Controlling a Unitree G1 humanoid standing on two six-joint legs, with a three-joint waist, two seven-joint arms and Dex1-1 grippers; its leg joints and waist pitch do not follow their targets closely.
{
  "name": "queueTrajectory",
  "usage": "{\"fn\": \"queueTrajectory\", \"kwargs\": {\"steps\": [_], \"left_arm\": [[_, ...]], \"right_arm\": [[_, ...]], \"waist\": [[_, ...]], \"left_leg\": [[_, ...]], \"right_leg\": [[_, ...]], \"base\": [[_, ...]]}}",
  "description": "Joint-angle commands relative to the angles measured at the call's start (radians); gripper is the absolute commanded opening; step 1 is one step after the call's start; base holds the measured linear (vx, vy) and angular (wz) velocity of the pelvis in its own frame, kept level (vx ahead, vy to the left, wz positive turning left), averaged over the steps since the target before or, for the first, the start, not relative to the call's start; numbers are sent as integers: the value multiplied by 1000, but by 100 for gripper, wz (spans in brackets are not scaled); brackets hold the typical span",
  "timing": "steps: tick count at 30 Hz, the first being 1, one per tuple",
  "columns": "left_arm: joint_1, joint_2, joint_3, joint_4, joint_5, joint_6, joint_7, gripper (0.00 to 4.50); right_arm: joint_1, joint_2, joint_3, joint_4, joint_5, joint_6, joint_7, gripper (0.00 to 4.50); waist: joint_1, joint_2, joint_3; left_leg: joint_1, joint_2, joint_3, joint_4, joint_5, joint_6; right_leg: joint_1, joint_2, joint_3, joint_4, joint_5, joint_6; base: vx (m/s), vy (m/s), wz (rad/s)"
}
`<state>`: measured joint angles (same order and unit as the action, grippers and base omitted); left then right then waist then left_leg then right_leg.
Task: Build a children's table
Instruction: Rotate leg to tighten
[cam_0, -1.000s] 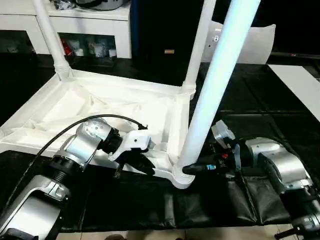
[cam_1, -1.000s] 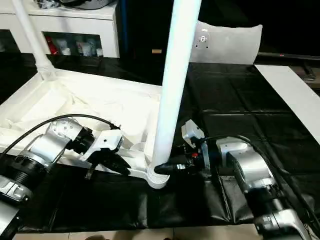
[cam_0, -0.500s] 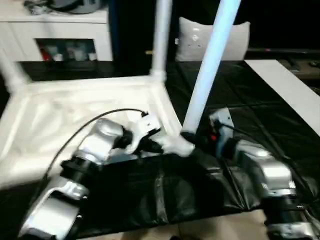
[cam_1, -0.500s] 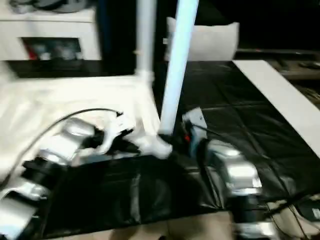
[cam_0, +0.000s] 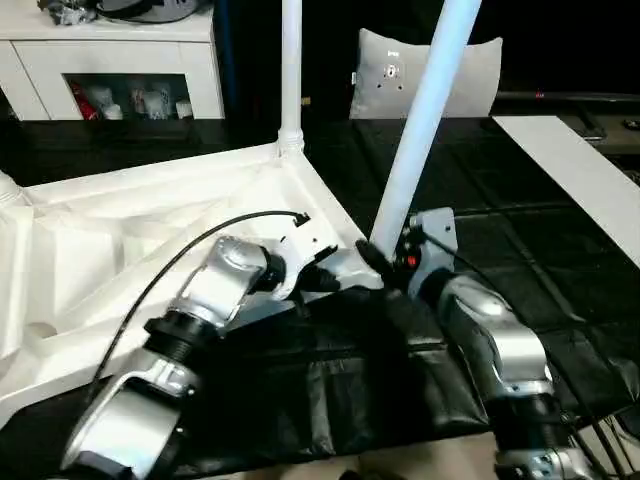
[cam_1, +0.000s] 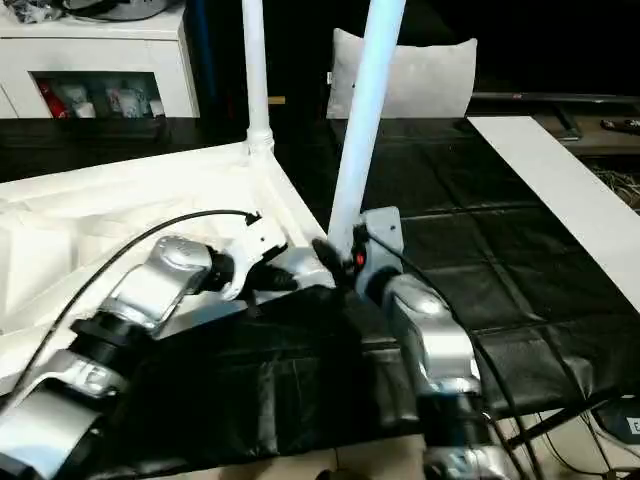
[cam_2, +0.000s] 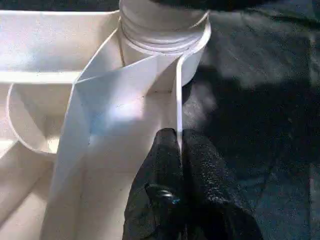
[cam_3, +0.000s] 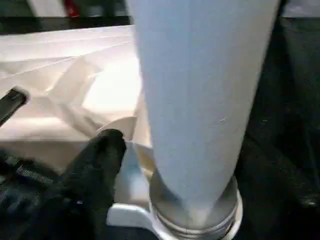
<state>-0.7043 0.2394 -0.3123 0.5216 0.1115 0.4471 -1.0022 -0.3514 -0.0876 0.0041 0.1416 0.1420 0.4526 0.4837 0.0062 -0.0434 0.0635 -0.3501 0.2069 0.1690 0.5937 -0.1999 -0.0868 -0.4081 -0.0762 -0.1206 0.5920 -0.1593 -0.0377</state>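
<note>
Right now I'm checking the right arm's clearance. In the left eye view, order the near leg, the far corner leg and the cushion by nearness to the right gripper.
1. Near leg: rising right beside the right gripper.
2. Far corner leg: behind, toward the robot's left.
3. Cushion: farthest, at the back.

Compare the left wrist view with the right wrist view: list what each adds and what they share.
Left wrist view: the left gripper shut on the thin edge wall of the table top. Right wrist view: the tapered white leg rising from its seat in the corner. Both: the round corner socket and the table top's ribbed underside.
</note>
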Motion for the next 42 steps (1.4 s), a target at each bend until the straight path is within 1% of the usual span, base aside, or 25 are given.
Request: {"fn": "queueTrajectory", "kwargs": {"steps": [1, 2, 3, 5, 7, 9, 11, 12, 14, 15, 17, 18, 20, 22, 23, 24, 26, 27, 32, 34, 37, 38, 40, 41, 42], "left_arm": [[-7, -1, -11, -46, -21, -49, -33, 0], [-3, 12, -15, -47, -22, -69, -54, 0], [2, 33, -18, -43, -26, -102, -88, 0], [5, 49, -20, -37, -33, -137, -122, 0], [5, 67, -26, -31, -36, -145, -153, 0], [7, 89, -38, -27, -49, -203, -211, 0], [10, 106, -47, -28, -59, -239, -259, 0], [12, 125, -58, -30, -68, -278, -315, 0], [12, 140, -70, -26, -65, -300, -349, 0], [7, 173, -97, -21, -51, -333, -409, 0], [5, 183, -106, -19, -45, -348, -426, 0], [3, 187, -109, -17, -43, -354, -432, 0], [3, 198, -113, -29, -60, -365, -480, 0], [6, 208, -117, -46, -78, -367, -523, 0], [6, 208, -117, -46, -78, -367, -523, 0], [7, 216, -122, -48, -84, -386, -549, 0], [8, 220, -126, -52, -88, -385, -565, 0], [8, 224, -129, -53, -89, -392, -576, 0], [7, 227, -132, -47, -87, -411, -593, 0], [6, 228, -132, -46, -86, -411, -598, 0], [5, 230, -133, -44, -87, -412, -601, 0], [4, 230, -133, -42, -87, -413, -600, 0], [2, 230, -135, -39, -87, -415, -600, 0], [2, 230, -135, -39, -87, -415, -600, 0], [3, 230, -137, -39, -89, -417, -600, 0]], "right_arm": [[10, -4, 53, -13, 27, 11, 68, 373], [12, -22, 51, -16, 32, 9, 91, 388], [16, -57, 49, -23, 44, 2, 143, 401], [18, -92, 52, -28, 53, -9, 197, 404], [19, -140, 68, -29, 53, -35, 266, 432], [19, -189, 74, -29, 67, -51, 339, 432], [17, -222, 74, -28, 84, -55, 397, 432], [14, -261, 80, -26, 99, -62, 469, 432], [12, -294, 95, -23, 107, -70, 530, 432], [3, -345, 117, -7, 120, -84, 636, 432], [-3, -361, 124, 3, 124, -91, 668, 432], [-5, -367, 127, 8, 126, -94, 680, 432], [-20, -383, 143, 28, 135, -105, 740, 432], [-34, -394, 162, 46, 139, -112, 793, 406], [-34, -394, 162, 46, 139, -112, 793, 397], [-46, -400, 176, 59, 143, -118, 827, 387], [-54, -402, 186, 65, 148, -116, 852, 375], [-58, -405, 193, 67, 154, -112, 871, 363], [-63, -411, 209, 72, 169, -98, 921, 331], [-64, -409, 213, 76, 172, -98, 932, 305], [-63, -409, 219, 79, 176, -92, 944, 287], [-62, -409, 222, 78, 180, -83, 950, 287], [-61, -409, 225, 76, 184, -76, 953, 266], [-60, -408, 226, 75, 184, -76, 953, 261], [-56, -408, 228, 70, 186, -70, 955, 253]], "waist": [[8, 9, -64], [7, 9, -62], [7, 5, -63], [9, 7, -62], [12, 8, -62], [15, 7, -62], [26, 9, -64], [31, 10, -64], [38, 10, -65], [46, 13, -64], [50, 9, -62], [52, 10, -61], [52, 7, -60], [54, 8, -61], [53, 8, -62], [54, 4, -63], [54, 3, -63], [56, 0, -62], [60, 2, -63], [60, 2, -62], [61, 0, -62], [62, 2, -62], [61, 2, -63], [61, 0, -62], [62, 2, -62]], "left_leg": [[-4, 21, -6, -67, -156, 61], [-4, 21, -6, -66, -161, 62], [-4, 21, -5, -67, -163, 63], [-3, 22, -5, -66, -164, 66], [-3, 24, -5, -66, -160, 67], [-3, 25, -4, -66, -156, 72], [0, 27, -2, -65, -144, 75], [2, 28, -3, -65, -143, 77], [2, 29, -1, -65, -130, 85], [3, 30, -1, -65, -139, 84], [2, 30, -1, -67, -152, 82], [4, 30, 0, -67, -155, 78], [5, 31, -2, -68, -177, 64], [6, 31, -2, -68, -170, 61], [2, 32, -2, -68, -162, 62], [2, 33, -2, -68, -156, 65], [1, 32, -2, -66, -149, 67], [0, 32, -1, -66, -145, 70], [1, 34, 0, -66, -142, 70], [1, 33, 0, -66, -145, 67], [0, 32, 0, -66, -143, 64], [0, 32, 0, -66, -142, 64], [1, 33, -1, -66, -140, 64], [1, 33, -1, -67, -140, 63], [1, 33, -1, -67, -141, 61]], "right_leg": [[66, -70, 61, -86, -334, -132], [65, -71, 62, -87, -343, -131], [65, -70, 61, -88, -349, -129], [64, -71, 62, -88, -352, -128], [64, -71, 62, -86, -340, -132], [64, -71, 63, -85, -330, -137], [63, -73, 66, -80, -305, -149], [62, -73, 66, -80, -295, -154], [62, -71, 68, -73, -246, -171], [62, -72, 67, -72, -251, -173], [63, -73, 67, -75, -278, -167], [62, -74, 67, -77, -291, -165], [60, -76, 65, -81, -344, -155], [60, -75, 65, -79, -336, -159], [62, -74, 66, -76, -319, -165], [62, -75, 67, -73, -304, -171], [63, -75, 66, -71, -300, -174], [63, -74, 66, -71, -309, -169], [61, -75, 66, -72, -310, -166], [61, -75, 66, -72, -316, -164], [61, -75, 66, -73, -325, -159], [62, -75, 65, -73, -327, -159], [61, -74, 65, -72, -322, -160], [61, -74, 65, -73, -324, -159], [61, -75, 66, -72, -325, -159]], "base": [[0, 0, 0], [0, 0, 0], [0, 0, 0], [0, 0, 0], [0, 0, 0], [0, 0, 0], [0, 0, 0], [0, 0, 0], [0, 0, 0], [0, 0, 0], [0, 0, 0], [0, 0, 0], [0, 0, 0], [0, 0, 0], [0, 0, 0], [0, 0, 0], [0, 0, 0], [0, 0, 0], [0, 0, 0], [0, 0, 0], [0, 0, 0], [0, 0, 0], [0, 0, 0], [0, 0, 0], [0, 0, 0]]}}
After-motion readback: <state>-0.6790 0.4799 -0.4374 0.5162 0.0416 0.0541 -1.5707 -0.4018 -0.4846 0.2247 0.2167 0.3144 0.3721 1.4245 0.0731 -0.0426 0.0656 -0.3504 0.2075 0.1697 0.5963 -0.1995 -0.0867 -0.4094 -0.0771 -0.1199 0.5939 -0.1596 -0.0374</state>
